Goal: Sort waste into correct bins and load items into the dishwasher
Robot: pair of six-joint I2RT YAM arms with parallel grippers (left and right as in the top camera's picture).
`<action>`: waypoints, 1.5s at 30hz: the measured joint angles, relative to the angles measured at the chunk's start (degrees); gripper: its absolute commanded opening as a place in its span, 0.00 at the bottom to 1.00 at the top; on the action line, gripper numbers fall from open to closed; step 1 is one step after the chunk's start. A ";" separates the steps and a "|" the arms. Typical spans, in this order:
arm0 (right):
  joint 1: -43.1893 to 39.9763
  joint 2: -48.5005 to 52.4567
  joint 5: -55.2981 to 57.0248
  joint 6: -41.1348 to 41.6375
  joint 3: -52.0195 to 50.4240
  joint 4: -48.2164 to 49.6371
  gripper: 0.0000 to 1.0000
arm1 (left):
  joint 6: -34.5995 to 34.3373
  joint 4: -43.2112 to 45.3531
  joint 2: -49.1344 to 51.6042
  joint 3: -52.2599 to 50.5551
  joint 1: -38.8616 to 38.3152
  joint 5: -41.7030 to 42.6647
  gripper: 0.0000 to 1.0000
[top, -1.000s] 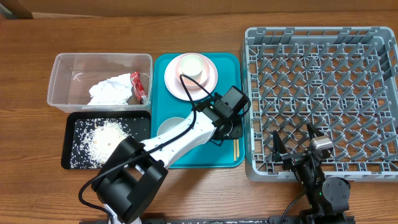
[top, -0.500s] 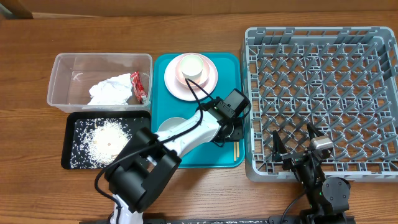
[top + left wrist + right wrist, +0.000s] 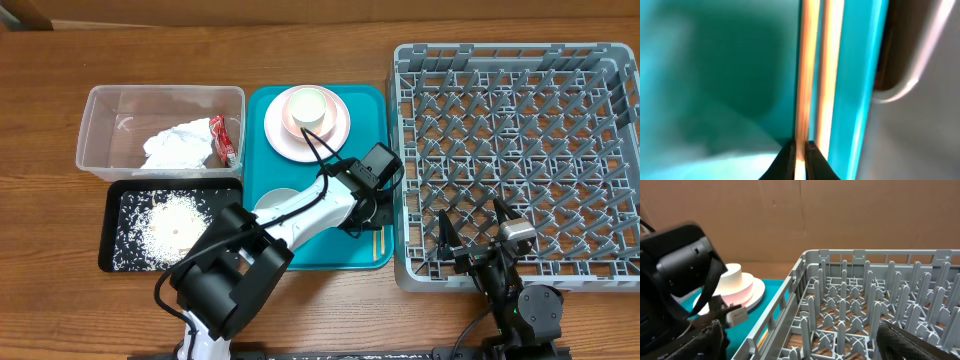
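Shows left gripper (image 3: 364,220) stretched in from 7 o'clock, tipped down at tray's (image 3: 265,160) 4 o'clock edge, jaws pinching one chopstick beside rack (image 3: 520,120). Shows right gripper (image 3: 472,232) low at 5 o'clock, jaws spread.

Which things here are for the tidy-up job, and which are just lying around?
For the job: napkin, red wrapper, rice, clear tub, black tray, plate, cup, bowl, chopsticks, dish rack.
Just there: teal tray, wooden table.
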 measured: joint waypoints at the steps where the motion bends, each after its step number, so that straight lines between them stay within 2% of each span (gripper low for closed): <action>1: 0.00 0.00 0.00 0.00 0.00 0.00 1.00 | 0.00 -0.33 0.00 0.07 0.00 -0.31 0.07; 13: -0.02 0.00 0.02 0.04 0.00 0.00 1.00 | 0.00 -6.49 -0.07 1.33 0.44 -4.63 0.04; 23: -0.02 0.00 0.02 0.02 0.00 0.00 1.00 | 0.24 -8.13 -0.24 1.55 1.44 -4.81 0.04; 26: 0.00 0.00 0.02 0.02 0.00 0.02 1.00 | 1.40 -8.50 -0.22 1.68 1.44 -5.38 0.24; 30: 0.00 0.00 0.04 0.00 0.00 0.04 1.00 | 1.70 -9.07 -0.11 1.79 1.55 -6.08 0.37; 38: -0.02 0.00 0.00 0.02 0.00 0.04 1.00 | 2.73 -12.17 -0.11 2.60 1.86 -7.21 0.41; 45: 0.00 0.00 0.02 0.04 0.00 0.00 1.00 | 4.52 -20.68 -0.28 9.14 4.20 -8.81 0.42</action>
